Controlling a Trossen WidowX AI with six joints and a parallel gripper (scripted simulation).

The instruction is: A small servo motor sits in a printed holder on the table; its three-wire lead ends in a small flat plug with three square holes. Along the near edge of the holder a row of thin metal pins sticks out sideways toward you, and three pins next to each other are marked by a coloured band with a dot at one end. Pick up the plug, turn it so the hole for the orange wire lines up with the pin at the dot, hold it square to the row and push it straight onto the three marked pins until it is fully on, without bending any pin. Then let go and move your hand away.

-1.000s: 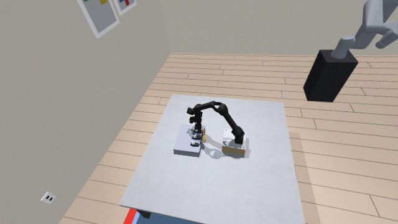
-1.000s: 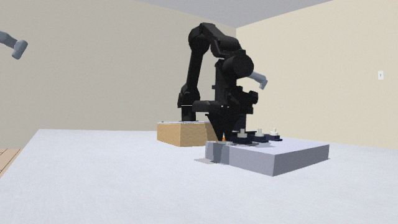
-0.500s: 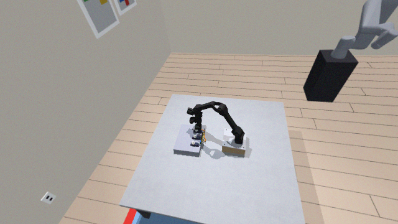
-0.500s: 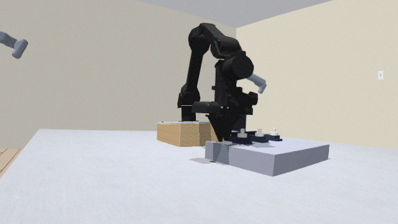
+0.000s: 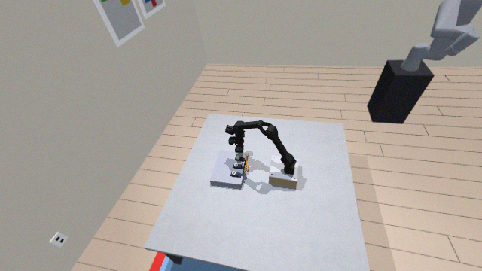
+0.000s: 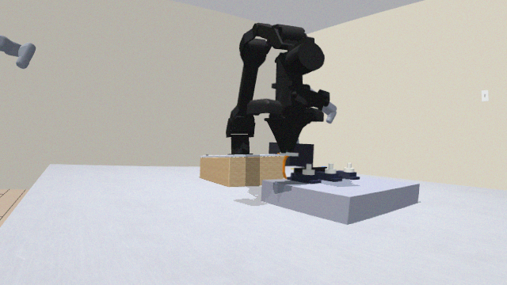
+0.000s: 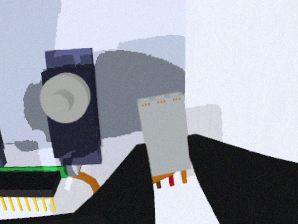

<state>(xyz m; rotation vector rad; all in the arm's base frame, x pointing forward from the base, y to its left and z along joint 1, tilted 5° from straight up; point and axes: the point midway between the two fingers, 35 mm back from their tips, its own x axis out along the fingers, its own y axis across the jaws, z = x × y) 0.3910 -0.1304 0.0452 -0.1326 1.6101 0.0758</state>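
My gripper (image 5: 239, 150) (image 6: 289, 152) (image 7: 167, 149) is shut on the flat light-grey plug (image 6: 292, 154) (image 7: 164, 127), holding it above the block's edge. In the wrist view the plug's end with small orange marks points up the picture, tilted slightly left; brown, red and orange wires leave its lower end. The orange lead (image 6: 284, 168) hangs down in the exterior view. A dark servo (image 7: 75, 132) with a round grey horn lies left of the plug. At lower left a row of yellow pins (image 7: 28, 204) sticks out of a black header (image 7: 25, 184). I see no coloured band or dot.
The raised grey block (image 5: 222, 177) (image 6: 309, 198) carries several servos with white horns (image 5: 233, 173) (image 6: 330, 170). A green board edge (image 7: 30, 170) lies by the header. The arm's wooden base (image 5: 283, 182) (image 6: 215, 170) stands behind the block in the exterior view.
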